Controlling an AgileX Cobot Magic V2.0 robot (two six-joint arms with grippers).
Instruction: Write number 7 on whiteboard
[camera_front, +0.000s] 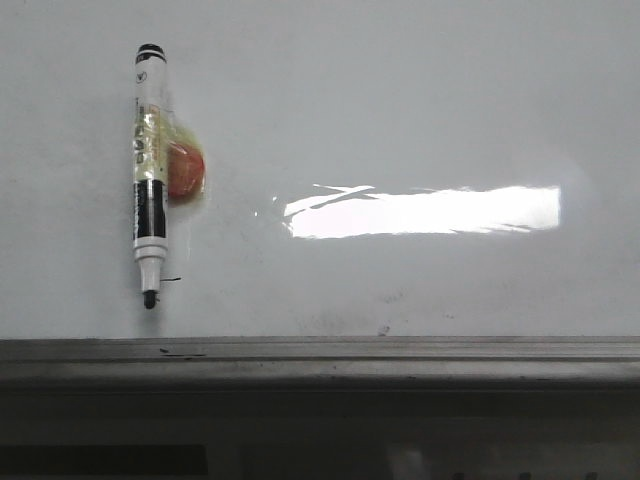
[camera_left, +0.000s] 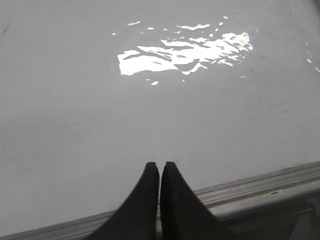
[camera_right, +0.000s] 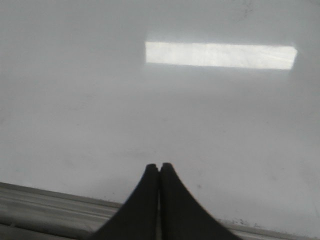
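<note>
Whiteboard (camera_front: 420, 110): 1, no 7 drawn.
Marker (camera_front: 149, 170): 1, near left edge, tip down, w/ red-yellow blob (camera_front: 185, 168) beside.
Left gripper (camera_left: 160, 167): closed, empty.
Right gripper (camera_right: 159, 169): closed, empty.

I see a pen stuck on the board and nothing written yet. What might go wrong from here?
The marker is uncapped, tip down, with a small stray mark beside the tip, so a clumsy grab could smear more ink on the whiteboard. It seems held by a taped-on orange piece; pulling could make it slip or drop onto the ledge. Both the left gripper and right gripper are shut and must open first.
</note>
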